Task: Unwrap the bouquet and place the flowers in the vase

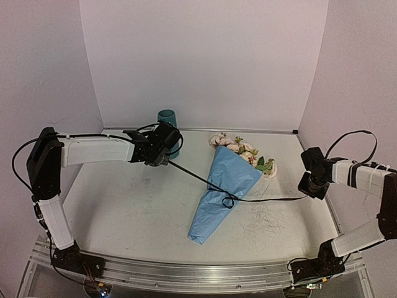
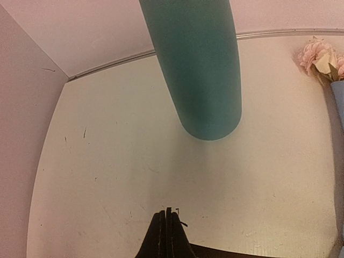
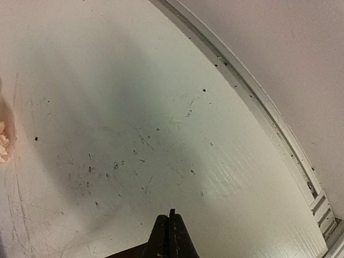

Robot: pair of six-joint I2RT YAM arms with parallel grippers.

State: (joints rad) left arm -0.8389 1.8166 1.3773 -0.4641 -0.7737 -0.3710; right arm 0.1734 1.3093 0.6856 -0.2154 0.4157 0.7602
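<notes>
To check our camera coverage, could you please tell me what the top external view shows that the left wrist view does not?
Only top external: the right hand, the whole blue cone of the bouquet, and the black ribbon stretched between both hands. Only left wrist: the base of the vase on the table. Both: vase, pink flowers, shut left hand, table.

Top external: fixed, high behind the arm bases, tilted down and forward. Whole table (image 1: 124,205) in frame, bases at 6 o'clock, back wall at 12.

Left wrist: low and near the tabletop, facing the back wall. Left gripper (image 2: 167,215) at 6 o'clock, vase (image 2: 201,70) close at 12, flowers (image 2: 318,56) at 2. Vase and flowers also appear in the top view.

Right wrist: steeply down on scuffed tabletop. Right gripper (image 3: 171,217) at 6, edge rail (image 3: 258,102) running 12 to 4, pink bloom sliver at 9.

In the top view the black ribbon (image 1: 192,174) spans between the two wrist cameras' grippers.
</notes>
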